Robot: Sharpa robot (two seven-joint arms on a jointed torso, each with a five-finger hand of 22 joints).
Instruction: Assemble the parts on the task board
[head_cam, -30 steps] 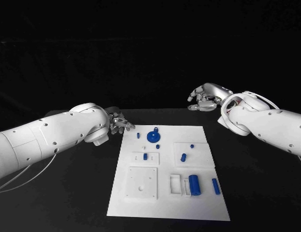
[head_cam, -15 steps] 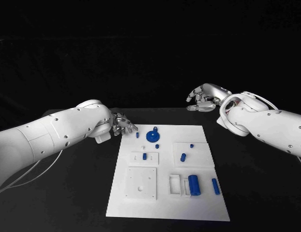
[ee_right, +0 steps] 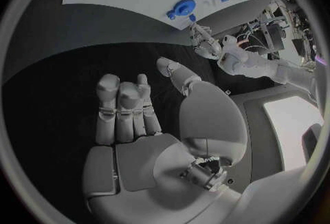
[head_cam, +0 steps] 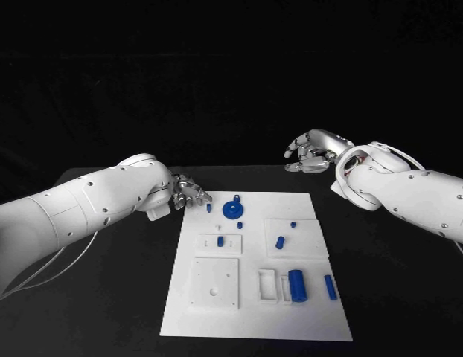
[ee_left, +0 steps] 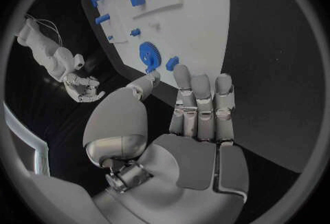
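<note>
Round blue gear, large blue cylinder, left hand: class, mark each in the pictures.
Round blue gear [head_cam: 235, 209]: head view, its disc face.
Large blue cylinder [head_cam: 297, 284]: head view, mid-body.
Left hand [ee_left: 184, 125]: left wrist view, finger bases.

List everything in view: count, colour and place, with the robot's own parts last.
table: one, black, under everything.
task board: one, white, middle of the table.
gear: one, blue, round, at the board's far end.
cylinder: one, blue, the largest part, near end of the board, right of centre.
small parts: several, blue, scattered over the board's far and middle areas, one by the cylinder.
left hand: one, silver, by the board's far left corner, holding nothing.
right hand: one, silver, beyond the board's far right corner, holding nothing.
</note>
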